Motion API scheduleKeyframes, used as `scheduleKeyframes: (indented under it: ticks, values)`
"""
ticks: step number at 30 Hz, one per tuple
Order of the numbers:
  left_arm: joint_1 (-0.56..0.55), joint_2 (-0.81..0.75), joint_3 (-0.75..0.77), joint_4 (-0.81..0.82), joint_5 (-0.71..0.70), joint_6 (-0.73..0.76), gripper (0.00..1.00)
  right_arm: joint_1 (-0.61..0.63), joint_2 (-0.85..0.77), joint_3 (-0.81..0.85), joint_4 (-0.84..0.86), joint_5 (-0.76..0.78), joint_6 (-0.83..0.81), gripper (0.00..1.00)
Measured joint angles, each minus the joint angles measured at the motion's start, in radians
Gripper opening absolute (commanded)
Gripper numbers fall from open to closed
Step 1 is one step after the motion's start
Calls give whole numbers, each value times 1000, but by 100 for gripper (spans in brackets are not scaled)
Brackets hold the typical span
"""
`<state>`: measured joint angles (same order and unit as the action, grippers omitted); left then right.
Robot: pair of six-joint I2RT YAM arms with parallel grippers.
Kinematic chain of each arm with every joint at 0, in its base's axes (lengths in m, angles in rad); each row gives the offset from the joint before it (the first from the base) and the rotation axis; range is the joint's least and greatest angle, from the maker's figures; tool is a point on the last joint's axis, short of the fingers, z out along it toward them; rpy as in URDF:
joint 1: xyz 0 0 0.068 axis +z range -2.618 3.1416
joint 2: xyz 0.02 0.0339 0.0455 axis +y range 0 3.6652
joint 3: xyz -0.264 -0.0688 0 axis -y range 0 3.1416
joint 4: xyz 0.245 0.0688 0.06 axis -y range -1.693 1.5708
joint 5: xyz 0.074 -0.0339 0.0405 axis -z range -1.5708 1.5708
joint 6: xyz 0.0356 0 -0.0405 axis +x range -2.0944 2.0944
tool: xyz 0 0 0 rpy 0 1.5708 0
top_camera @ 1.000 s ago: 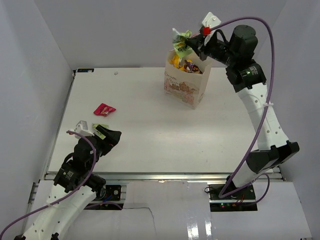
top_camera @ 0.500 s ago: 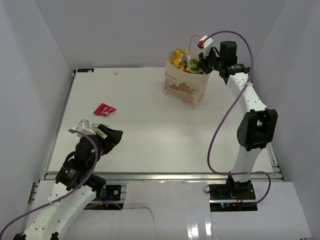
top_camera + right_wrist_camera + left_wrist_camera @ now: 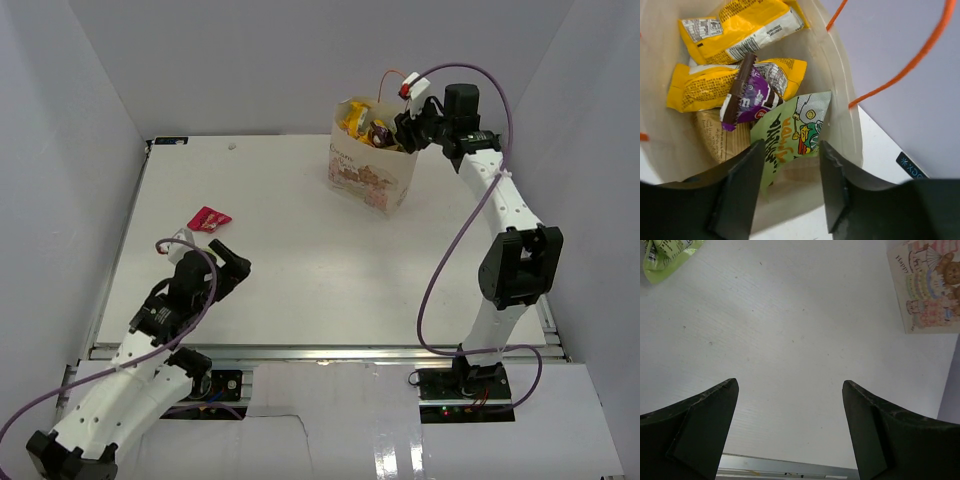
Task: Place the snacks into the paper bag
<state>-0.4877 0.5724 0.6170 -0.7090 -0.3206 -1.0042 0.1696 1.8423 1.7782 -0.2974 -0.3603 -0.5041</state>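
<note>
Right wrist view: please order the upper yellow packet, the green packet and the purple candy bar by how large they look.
1. upper yellow packet and green packet: about alike; the green one is nearer the camera, so unranked.
2. purple candy bar: smallest.

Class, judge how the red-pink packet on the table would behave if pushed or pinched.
The red-pink packet lies flat and small, so it is probably light and would likely slide, not roll. It looks like a thin wrapper, so probably floppy.
</note>
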Motion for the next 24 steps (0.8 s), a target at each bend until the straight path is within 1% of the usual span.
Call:
scheduleKeyframes:
  ticks: [4, 6, 8, 9, 11, 12, 14, 17, 20, 24]
  values:
    - [5, 147, 60, 5, -2, 27, 96, -24, -33, 39, -45, -21, 35, 62]
    - [26, 227, 102, 13, 13, 51, 96, -44, -70, 47, -51, -41, 58, 64]
    - [76, 311, 141, 29, 37, 80, 96, -65, -122, 47, -64, -65, 79, 66]
    - [124, 349, 157, 37, 74, 98, 96, -77, -155, 38, -61, -83, 84, 69]
    - [220, 417, 181, 43, 108, 126, 96, -101, -247, -18, -64, -127, 91, 71]
    - [269, 452, 195, 44, 122, 139, 96, -109, -293, -55, -63, -147, 89, 71]
    - [343, 518, 224, 38, 125, 157, 95, -122, -433, -203, -60, -207, 73, 71]
    - [414, 636, 282, 27, 95, 174, 95, -121, -590, -430, -75, -291, 39, 72]
    - [443, 772, 350, 22, 52, 201, 95, -114, -677, -675, -122, -359, 6, 72]
    - [462, 921, 410, 13, 17, 243, 94, -115, -713, -877, -189, -385, -7, 72]
